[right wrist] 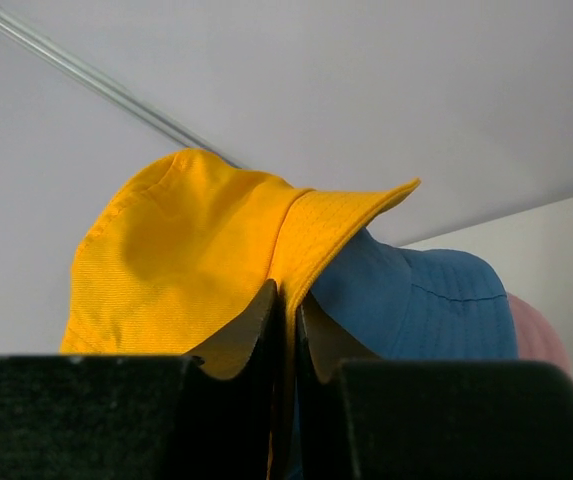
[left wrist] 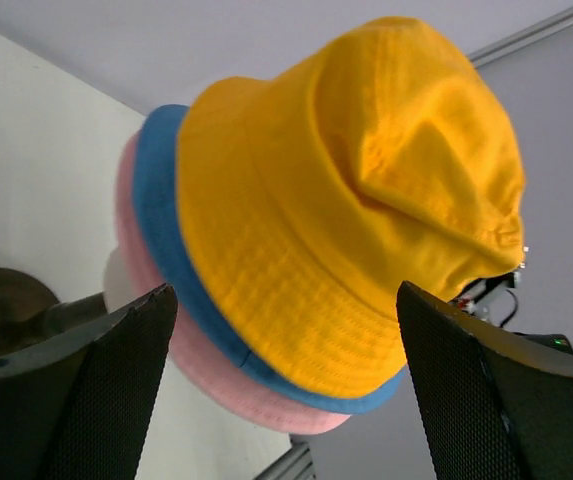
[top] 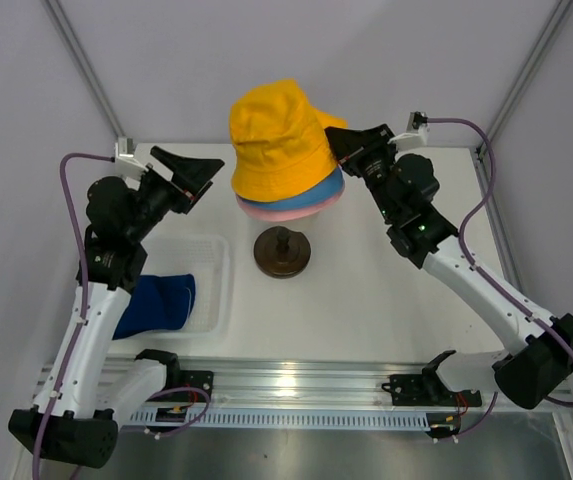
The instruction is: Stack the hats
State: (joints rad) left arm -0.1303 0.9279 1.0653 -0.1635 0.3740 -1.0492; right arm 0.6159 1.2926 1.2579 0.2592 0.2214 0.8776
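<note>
When I took stock of the hats: by my reckoning three of the four were piled up and one was left.
Navy hat [top: 156, 303]: it lay loose in the clear tray [top: 216, 262], well to the left of the dark brown base [top: 283, 252] and a little nearer me, not yet on the pile.
Left gripper [top: 204, 175]: it hung up and to the left of the base, just beside the pile, my jaws wide and holding nothing.
Pink hat [top: 266, 213]: it was lowest in the pile, raised above the base, and only its brim showed.
Light blue hat [top: 316, 198]: it sat over the pink one, its brim peeping out under the yellow.
Yellow hat [top: 276, 140]: it was topmost, crown up, above the base; I judged it a bit askew, with the brim lifted on the right.
Right gripper [top: 346, 143]: it was up and to the right of the base, my jaws narrow with the yellow brim pinched between them.
Left to do: I judged I had to free the yellow brim, then bring the navy hat from the tray onto the top.
</note>
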